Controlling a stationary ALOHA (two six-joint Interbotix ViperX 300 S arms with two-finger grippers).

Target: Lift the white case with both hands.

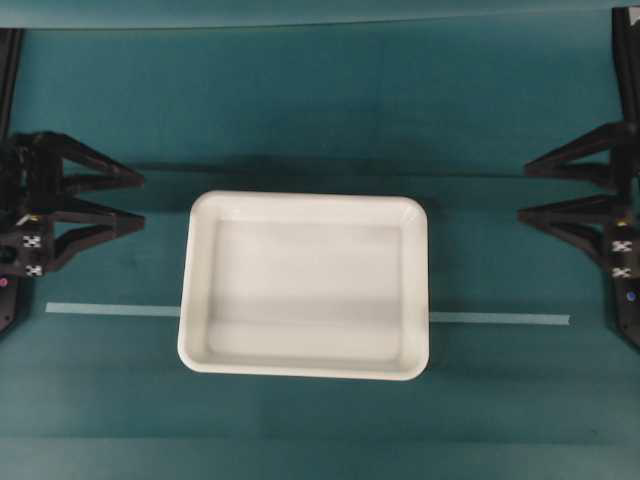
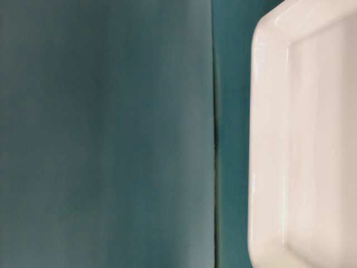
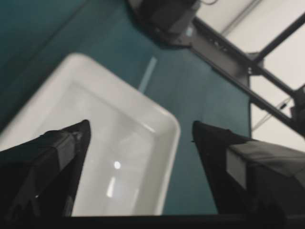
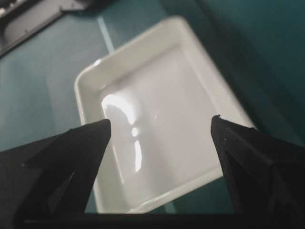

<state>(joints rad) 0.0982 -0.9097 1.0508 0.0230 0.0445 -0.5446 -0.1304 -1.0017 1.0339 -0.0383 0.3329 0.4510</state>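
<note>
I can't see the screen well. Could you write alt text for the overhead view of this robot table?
A white case, empty, sits flat in the middle of a teal table, lying across a thin pale tape strip. The left gripper and right gripper, both black with fingers spread open, wait at the side edges, pointing inward, clear of it.

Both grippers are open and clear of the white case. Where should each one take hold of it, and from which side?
Grip the raised rim of the white case on its two short sides: left gripper from the left, right gripper from the right. The case lies flat with its long axis between the arms, so opposite short rims should keep it level.
</note>
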